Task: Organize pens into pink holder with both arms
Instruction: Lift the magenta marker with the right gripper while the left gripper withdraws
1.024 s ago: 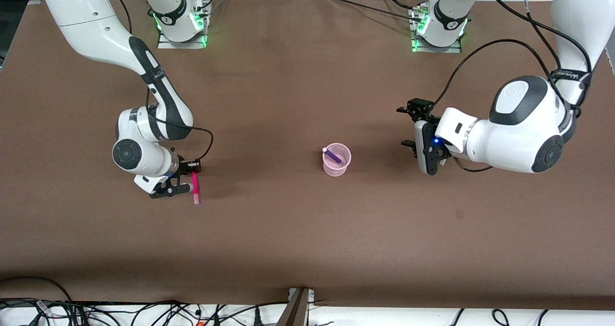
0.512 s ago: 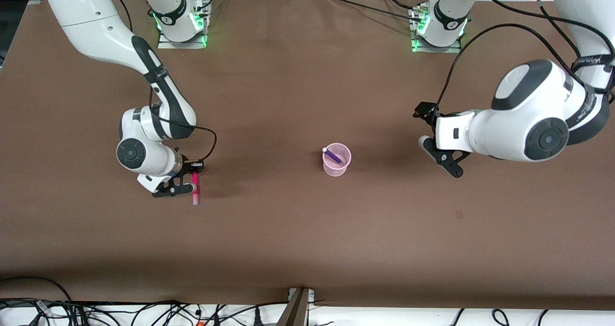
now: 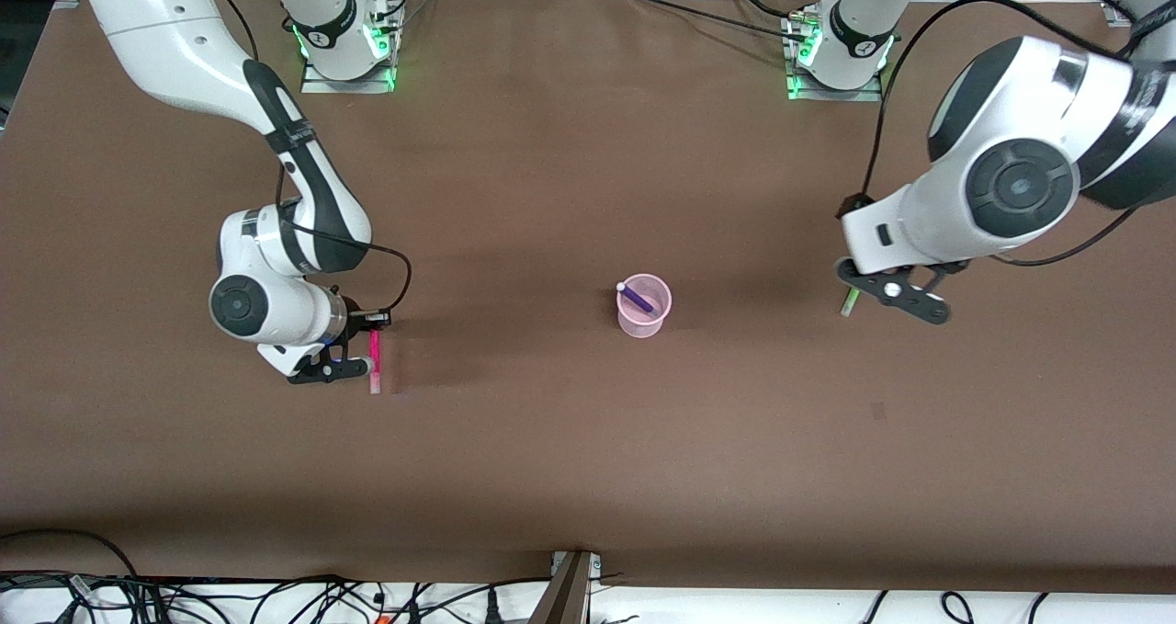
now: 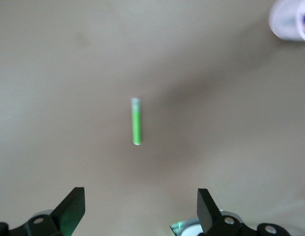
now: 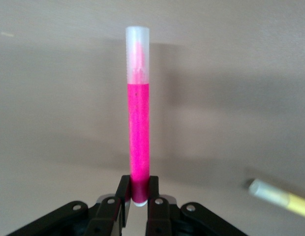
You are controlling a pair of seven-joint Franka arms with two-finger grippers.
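Observation:
The pink holder stands mid-table with a purple pen leaning inside it. My right gripper is low at the table toward the right arm's end, shut on one end of a magenta pen. In the right wrist view, that magenta pen sticks straight out from between the closed fingers of the right gripper. My left gripper hangs open over a light green pen toward the left arm's end. The green pen lies apart from the left gripper.
A yellow pen lies on the table close to the right gripper. The holder shows at the corner of the left wrist view. Two arm bases stand along the table's edge farthest from the front camera.
The right gripper has shut on the magenta pen. The left arm has swung away from the holder toward its own end of the table, uncovering the green pen below it.

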